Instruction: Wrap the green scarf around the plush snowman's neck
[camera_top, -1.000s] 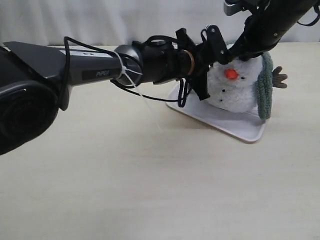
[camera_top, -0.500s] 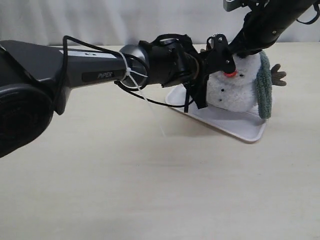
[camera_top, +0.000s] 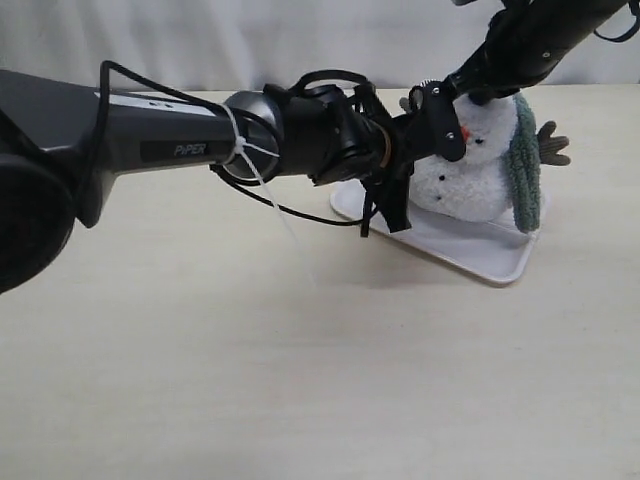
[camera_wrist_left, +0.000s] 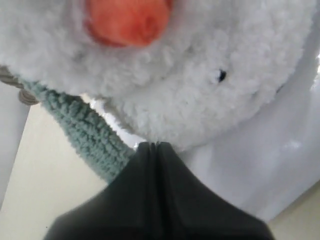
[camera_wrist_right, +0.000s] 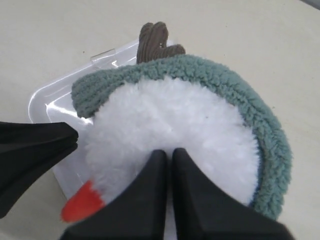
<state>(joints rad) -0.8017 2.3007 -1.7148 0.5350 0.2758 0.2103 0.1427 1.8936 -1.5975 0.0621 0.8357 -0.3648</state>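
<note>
The plush snowman (camera_top: 478, 178) stands on a clear tray (camera_top: 480, 255), its orange nose toward my left arm. The green scarf (camera_top: 525, 175) hangs down its far side; the right wrist view shows the green scarf (camera_wrist_right: 240, 95) curving round the back of the plush snowman (camera_wrist_right: 170, 120). My right gripper (camera_wrist_right: 169, 151) is shut on the fluff on top of the head, and in the exterior view the right gripper (camera_top: 478, 95) comes down from above. My left gripper (camera_wrist_left: 154, 145) is shut, with its tips pressed under the snowman's face (camera_wrist_left: 200, 60). Beside them hangs the scarf (camera_wrist_left: 85, 130). The left gripper (camera_top: 448, 122) is next to the nose.
The tray's edge (camera_wrist_right: 55, 100) lies under the toy on the beige table, near the back right. A brown twig arm (camera_top: 553, 150) sticks out on the far side. My left arm's cable loops hang by the tray's near-left corner.
The snowman has been raised and set more upright as my right arm lifted. My left gripper has shifted slightly down, closer against the face.
</note>
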